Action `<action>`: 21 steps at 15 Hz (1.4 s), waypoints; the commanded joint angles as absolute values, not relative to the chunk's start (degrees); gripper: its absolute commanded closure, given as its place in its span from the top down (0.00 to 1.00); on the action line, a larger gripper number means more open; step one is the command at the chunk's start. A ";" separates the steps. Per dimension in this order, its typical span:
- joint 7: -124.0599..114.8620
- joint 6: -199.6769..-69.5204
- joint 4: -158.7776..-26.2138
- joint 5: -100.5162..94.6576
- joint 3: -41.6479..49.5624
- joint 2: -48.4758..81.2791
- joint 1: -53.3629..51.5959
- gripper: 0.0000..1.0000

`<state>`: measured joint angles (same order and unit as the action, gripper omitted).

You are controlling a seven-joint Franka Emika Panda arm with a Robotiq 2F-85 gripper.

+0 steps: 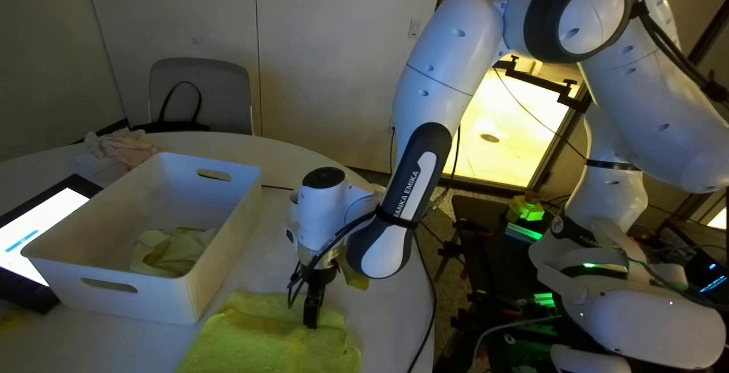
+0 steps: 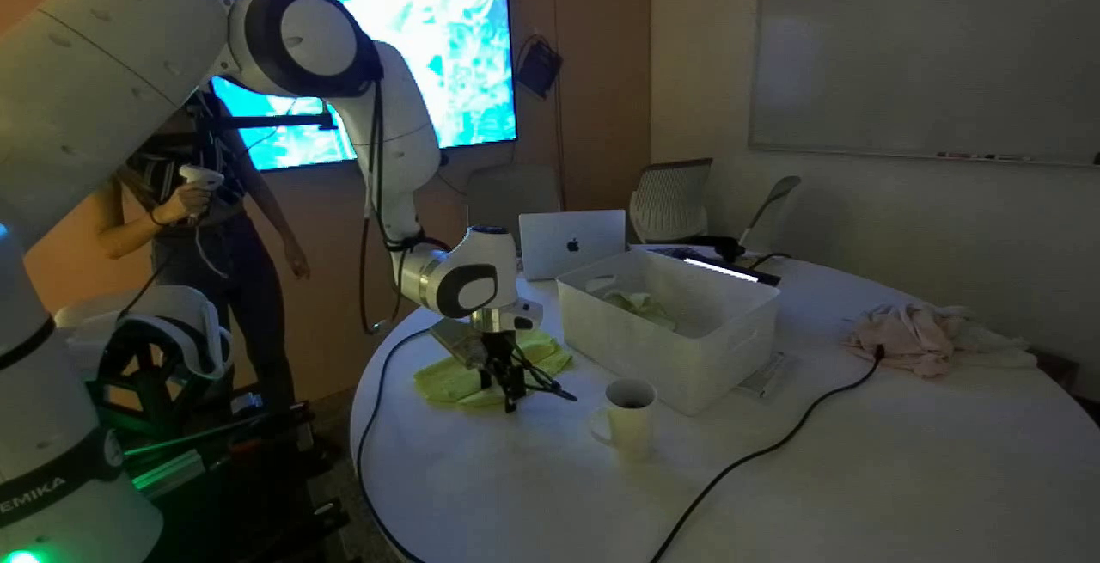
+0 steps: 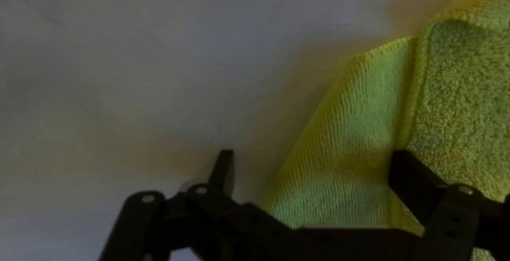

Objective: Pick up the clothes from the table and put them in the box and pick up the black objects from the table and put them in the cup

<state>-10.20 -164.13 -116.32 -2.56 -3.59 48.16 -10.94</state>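
On the white table (image 1: 387,327) a folded yellow-green cloth (image 1: 267,341), one of the clothes, lies below my gripper (image 3: 312,153). The jaws stand wide open. In the wrist view the left fingertip is over bare table and the right one over the cloth (image 3: 342,145), so its edge runs between them; whether they touch it I cannot tell. Another yellow-green cloth (image 1: 171,250) lies crumpled inside the white box (image 1: 142,296). The white cup (image 2: 632,425) stands upright near the box in an exterior view. Black objects, such as the cables on the tabletop, are in view.
A tablet with a lit screen (image 1: 42,228) lies against the box's far side. A pinkish-white fabric heap (image 2: 915,339) rests toward the table's edge. An open laptop (image 2: 571,245) stands behind the box, and a black cable (image 2: 773,444) crosses the tabletop.
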 commanded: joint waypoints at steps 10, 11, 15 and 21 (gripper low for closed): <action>-10.63 -166.65 -116.30 -1.88 0.08 48.78 -12.72 1.00; -11.73 -166.49 -116.07 -2.15 1.62 49.14 -14.15 1.00; -13.23 -166.27 -116.00 -2.40 4.37 49.50 -16.56 0.60; -14.09 -165.70 -116.53 -3.10 7.47 48.74 -19.23 0.15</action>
